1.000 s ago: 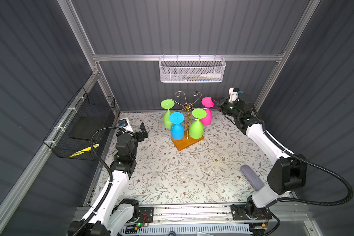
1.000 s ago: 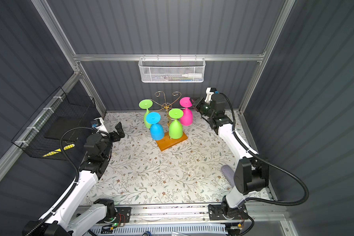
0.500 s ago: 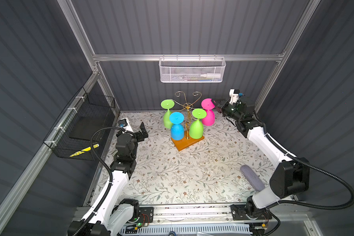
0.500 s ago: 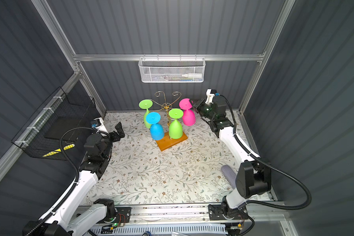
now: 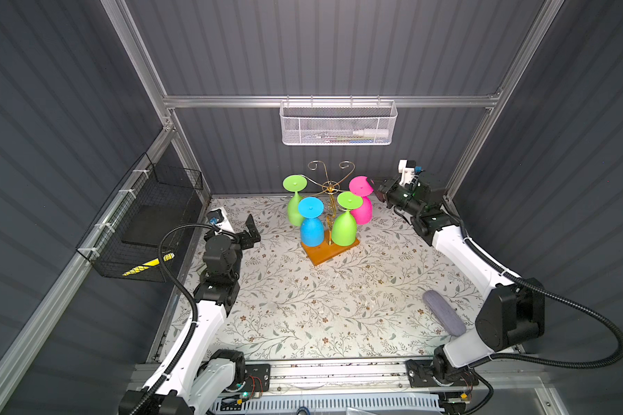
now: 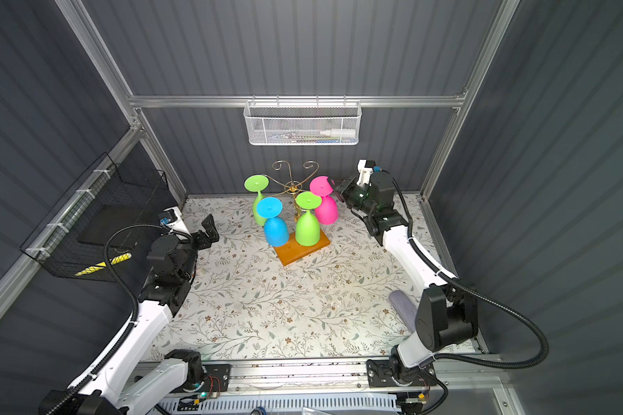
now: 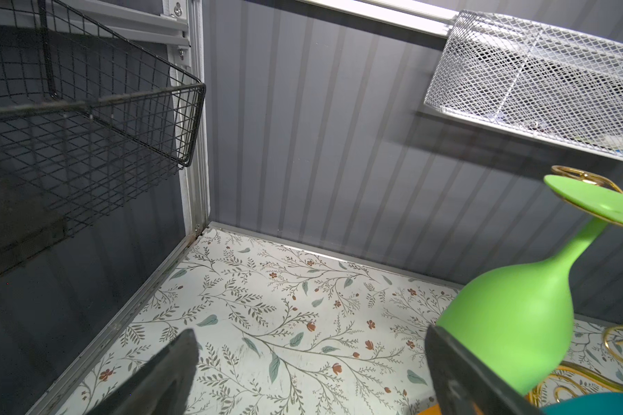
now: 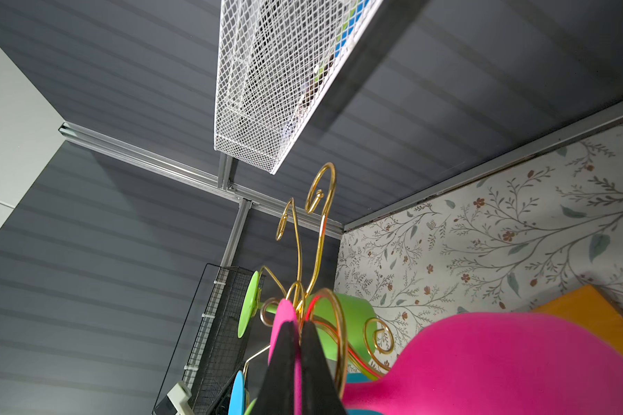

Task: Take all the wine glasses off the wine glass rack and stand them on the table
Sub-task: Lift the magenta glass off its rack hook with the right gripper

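Observation:
The wine glass rack (image 5: 330, 249) is a gold wire stand on an orange-brown wooden base, near the back wall in both top views. Several upside-down glasses hang on it: two green, one blue (image 5: 312, 226), and a pink wine glass (image 5: 362, 213) on its right side. My right gripper (image 5: 373, 187) is shut on the pink glass's foot disc (image 8: 285, 316), with the gold wire curl (image 8: 335, 323) right beside the fingers. The pink bowl (image 8: 500, 359) hangs slightly tilted. My left gripper (image 5: 253, 231) is open and empty, raised at the left, apart from the rack.
A white mesh basket (image 5: 339, 124) hangs on the back wall above the rack. A black wire basket (image 5: 141, 230) is fixed to the left wall. A grey-purple oblong object (image 5: 443, 318) lies on the floral mat near the right arm's base.
The right arm has shifted slightly while holding the pink glass's foot, and the glass now hangs a little tilted. The left arm has not moved.

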Robot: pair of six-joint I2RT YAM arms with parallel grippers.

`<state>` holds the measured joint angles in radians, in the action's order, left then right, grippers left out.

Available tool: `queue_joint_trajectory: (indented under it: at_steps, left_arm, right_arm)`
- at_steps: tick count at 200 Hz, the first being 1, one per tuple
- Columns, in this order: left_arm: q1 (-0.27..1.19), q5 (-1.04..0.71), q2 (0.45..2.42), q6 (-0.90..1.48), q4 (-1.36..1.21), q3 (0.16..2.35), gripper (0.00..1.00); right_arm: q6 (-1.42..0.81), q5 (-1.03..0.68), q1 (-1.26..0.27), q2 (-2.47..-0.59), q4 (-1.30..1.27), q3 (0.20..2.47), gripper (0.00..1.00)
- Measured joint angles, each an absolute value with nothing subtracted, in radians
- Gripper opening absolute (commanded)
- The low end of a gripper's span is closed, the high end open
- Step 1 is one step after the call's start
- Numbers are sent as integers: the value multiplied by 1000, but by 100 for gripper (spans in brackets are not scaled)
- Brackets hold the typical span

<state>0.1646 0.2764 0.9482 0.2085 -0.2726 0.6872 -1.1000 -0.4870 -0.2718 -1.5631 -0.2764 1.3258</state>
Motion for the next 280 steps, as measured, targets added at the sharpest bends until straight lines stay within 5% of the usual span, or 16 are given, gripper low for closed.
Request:
queue_joint_trajectory:
  at_steps: [280]
  left_arm:
    - [165, 277, 937, 215, -272, 687, 100]
  right_arm:
    - [-1130, -361, -254, -1673, -344, 1456, 0]
